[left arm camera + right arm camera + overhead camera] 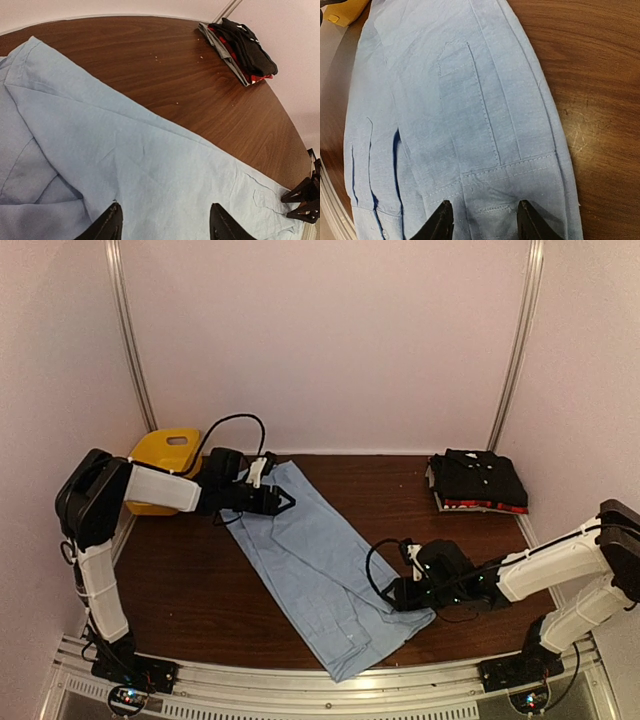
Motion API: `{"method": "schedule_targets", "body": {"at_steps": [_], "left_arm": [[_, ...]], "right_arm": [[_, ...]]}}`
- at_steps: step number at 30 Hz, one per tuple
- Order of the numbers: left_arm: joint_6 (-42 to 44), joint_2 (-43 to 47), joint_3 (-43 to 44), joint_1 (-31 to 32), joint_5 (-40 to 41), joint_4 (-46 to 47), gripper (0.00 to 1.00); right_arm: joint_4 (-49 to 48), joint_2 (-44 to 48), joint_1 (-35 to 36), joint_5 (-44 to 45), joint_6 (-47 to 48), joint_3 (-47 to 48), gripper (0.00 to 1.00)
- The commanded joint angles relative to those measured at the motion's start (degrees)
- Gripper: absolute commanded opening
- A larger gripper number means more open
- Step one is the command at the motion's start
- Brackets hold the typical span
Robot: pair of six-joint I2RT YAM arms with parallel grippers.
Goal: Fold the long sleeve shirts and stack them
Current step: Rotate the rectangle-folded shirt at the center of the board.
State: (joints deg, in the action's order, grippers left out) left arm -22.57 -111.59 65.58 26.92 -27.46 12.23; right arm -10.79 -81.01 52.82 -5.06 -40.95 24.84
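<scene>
We start with the dark brown wooden table [400,490], across which the light blue long-sleeved button-up shirt [320,560] lies diagonally as a long narrow strip, sides turned in, from the far left to the near edge. At the far right corner sits a folded black collared shirt [480,475] on a red-edged one [485,506]. A yellow plastic basket [165,452] stands far left. The left gripper [283,502] hovers at the strip's far end, jaws apart and holding nothing; the right gripper [392,592] is at its near right edge, likewise spread, though we cannot tell whether its tips touch cloth. We judge the fabric light, limp and quick to wrinkle, so pinching both layers at the end corners seems wise
</scene>
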Motion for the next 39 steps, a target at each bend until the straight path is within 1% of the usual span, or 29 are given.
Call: {"method": "schedule_targets", "body": {"at_steps": [1,5,10,13,18,23,27,32,36,39], "left_arm": [[-2.3,-4.3,4.7,0.2,-3.8,4.8,0.59],[-3.3,-8.1,7.3,0.2,-3.4,4.8,0.58],[-3.8,-10.4,8.6,0.2,0.7,2.8,0.57],[-4.3,-11.0,8.3,0.1,4.0,1.3,0.56],[-6.2,-11.2,5.6,-0.4,6.6,2.2,0.56],[-5.7,-12.0,3.8,-0.5,4.9,2.9,0.56],[-4.5,-12.1,2.5,-0.5,4.6,2.7,0.55],[-2.4,-12.6,2.5,-0.4,1.3,3.5,0.55],[0.0,-13.6,4.1,-0.4,-0.5,1.9,0.55],[1.7,-13.9,4.6,-0.4,-1.9,1.4,0.55]], "right_arm": [[0.4,-1.8,0.8,1.0,-0.6,1.4,0.45],[0.5,-1.9,1.0,1.1,-0.7,1.5,0.45],[0.4,-1.9,1.1,1.3,-0.9,1.3,0.45],[0.6,-1.4,1.2,1.6,-0.9,1.1,0.45],[0.7,1.2,2.0,2.4,0.2,0.9,0.47],[0.7,5.4,2.6,3.7,2.1,1.8,0.48],[0.4,7.1,2.6,5.7,5.0,4.0,0.51],[0.2,0.4,2.6,6.6,10.7,10.8,0.53],[-1.5,-7.2,2.2,7.0,15.0,15.8,0.53],[-1.3,-13.3,1.6,5.6,18.2,20.1,0.53]]}}
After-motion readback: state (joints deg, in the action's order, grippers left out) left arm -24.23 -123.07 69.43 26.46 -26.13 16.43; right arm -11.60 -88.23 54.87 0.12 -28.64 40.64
